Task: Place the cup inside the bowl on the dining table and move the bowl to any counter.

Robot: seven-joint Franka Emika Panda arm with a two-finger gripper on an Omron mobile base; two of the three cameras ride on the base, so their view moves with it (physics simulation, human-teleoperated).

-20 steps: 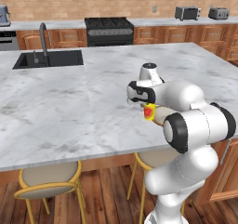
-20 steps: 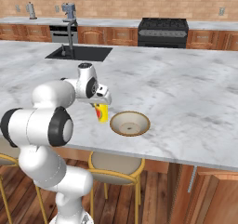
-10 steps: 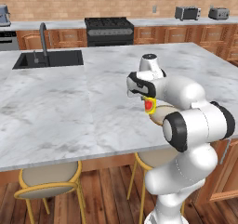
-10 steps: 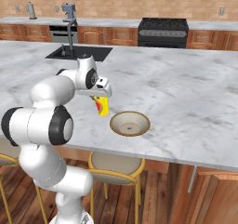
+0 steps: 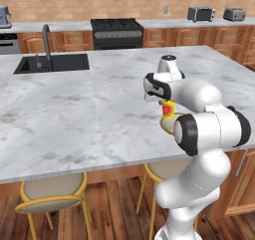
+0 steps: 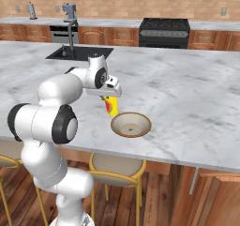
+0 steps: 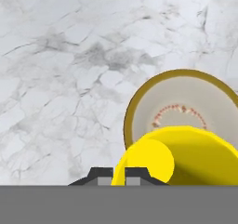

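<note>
Since a second ago the arm has lifted the cup (image 6: pixel 110 106) higher and carried it toward the bowl (image 6: pixel 131 124); the bowl itself has not shifted on the dining table (image 6: pixel 187 94).

The gripper (image 6: pixel 108 100) is clamped on the cup, which hangs below the hand, clear of the marble and just beside the bowl's rim on the side nearer the sink (image 6: pixel 79 54). The cup is smooth, glossy yellow with a red mark on its wall. In the hand view the cup (image 7: pixel 176 158) looms large and is cut off by the lower edge, so its base and the fingertips are hard to make out. In the left base view the cup (image 5: pixel 167 109) peeks out beneath the white wrist, and the arm hides nearly all of the bowl.

The bowl is round, wide and shallow, tan inside with a darker, golden-brown rim; the hand view shows a ring of small reddish flecks near its centre (image 7: pixel 179 102), the near part covered by the cup.

The table is white-grey veined marble, matte. A black rectangular sink is sunk in well beyond the bowl. Yellow-framed round stools (image 6: pixel 115 166) stand under the table edge nearest the bowl, partly hidden by the top.
</note>
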